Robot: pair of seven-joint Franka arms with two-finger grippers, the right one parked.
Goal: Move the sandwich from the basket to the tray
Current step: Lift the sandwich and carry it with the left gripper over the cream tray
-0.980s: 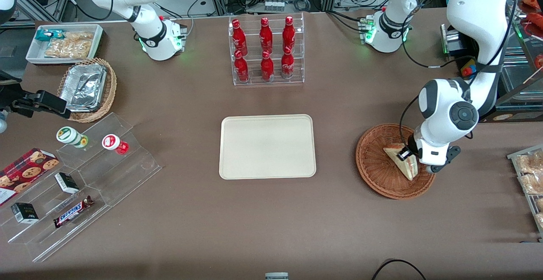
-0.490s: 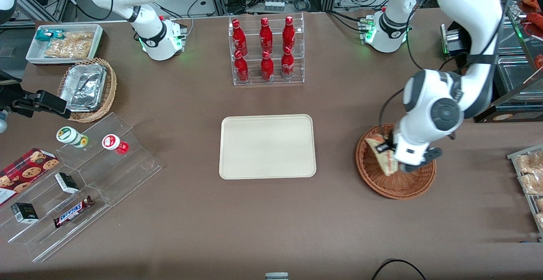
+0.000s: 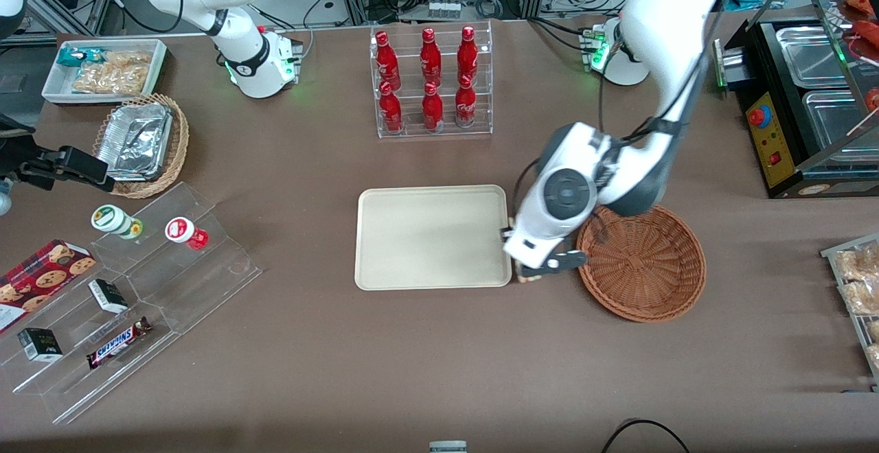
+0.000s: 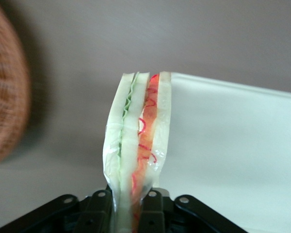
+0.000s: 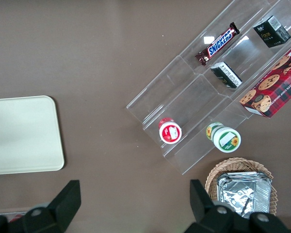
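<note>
My left gripper (image 3: 530, 273) hangs over the strip of table between the tray (image 3: 432, 237) and the basket (image 3: 642, 262), just off the tray's short edge. It is shut on the sandwich (image 4: 138, 141), a clear-wrapped wedge with green and red-orange filling that stands out from between the black fingers (image 4: 99, 211). In the front view the wrist hides nearly all of the sandwich. The cream tray (image 4: 233, 145) lies beside the sandwich and the reddish-brown wicker basket (image 4: 5, 97) sits a little apart. The basket's woven floor shows bare in the front view.
A clear rack of red bottles (image 3: 431, 82) stands farther from the front camera than the tray. Toward the parked arm's end are a stepped acrylic shelf (image 3: 137, 288) with snacks, a tan basket of foil trays (image 3: 141, 144) and a snack bin (image 3: 103, 68). A black appliance (image 3: 803, 82) stands toward the working arm's end.
The gripper lifted the sandwich out of the basket and carried it sideways toward the tray; it now hangs just off the tray's edge.
</note>
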